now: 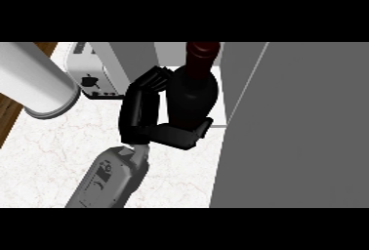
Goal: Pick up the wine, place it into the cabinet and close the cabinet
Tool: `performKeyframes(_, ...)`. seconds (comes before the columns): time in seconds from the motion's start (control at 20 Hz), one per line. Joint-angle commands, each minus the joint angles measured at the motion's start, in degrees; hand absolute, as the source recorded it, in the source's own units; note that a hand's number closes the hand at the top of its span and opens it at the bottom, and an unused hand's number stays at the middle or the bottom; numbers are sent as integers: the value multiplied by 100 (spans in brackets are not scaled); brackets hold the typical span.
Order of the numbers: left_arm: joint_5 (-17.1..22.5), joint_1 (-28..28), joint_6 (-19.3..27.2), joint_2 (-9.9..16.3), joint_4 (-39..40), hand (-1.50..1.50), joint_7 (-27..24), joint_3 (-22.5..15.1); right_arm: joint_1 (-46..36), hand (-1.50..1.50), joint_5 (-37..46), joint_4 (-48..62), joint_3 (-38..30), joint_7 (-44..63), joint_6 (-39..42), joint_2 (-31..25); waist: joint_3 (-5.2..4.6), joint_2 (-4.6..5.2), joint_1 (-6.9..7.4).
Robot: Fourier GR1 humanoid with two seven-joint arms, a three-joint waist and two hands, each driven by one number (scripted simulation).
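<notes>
Wine bottle (193, 90) upright, raised at the cabinet (296, 127) opening, just left of the open grey door. Left hand (155, 114) wrapped round the bottle's lower body, fingers on the left side, thumb across the base in front. Right hand out of view.

Judged handling: glass, rigid, smooth, likely slippery and breakable; weight low in the body, top tall and prone to tipping. Best hold at mid-to-lower body, as now, not the neck. Toaster (97, 73) and pale cylinder (39, 80) on the desk (43, 161), left.

Grey forearm (108, 180), dark markings on casing; glossy black hand (155, 114).
</notes>
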Motion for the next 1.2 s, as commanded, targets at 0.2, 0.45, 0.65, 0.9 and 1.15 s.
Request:
performKeyframes(0.2, 201, -912, 470, -2, 853, 150, 32, 109, -124, -150, -685, -536, -218, 435, 97, -83, -4, 11, -20)
performKeyframes(0.45, -231, -1306, 803, -2, 1475, 150, -247, -54, -115, -150, -862, -243, -497, 140, 187, -62, 2, 17, -34)
performKeyframes(0.65, -463, -1343, 530, 2, 1894, 150, -550, 199, -104, -150, -812, -263, -550, 240, 176, -87, -2, 15, -4)
performKeyframes(0.9, -250, -1753, 721, -1, 2527, 150, -739, 108, -184, -150, -596, -138, -173, 113, 192, 69, -5, 20, -18)
performKeyframes(1.15, 16, -1327, 500, -2, 2872, 150, -1389, 13, -227, -150, -956, -222, -644, 328, 255, -110, -4, 16, -11)
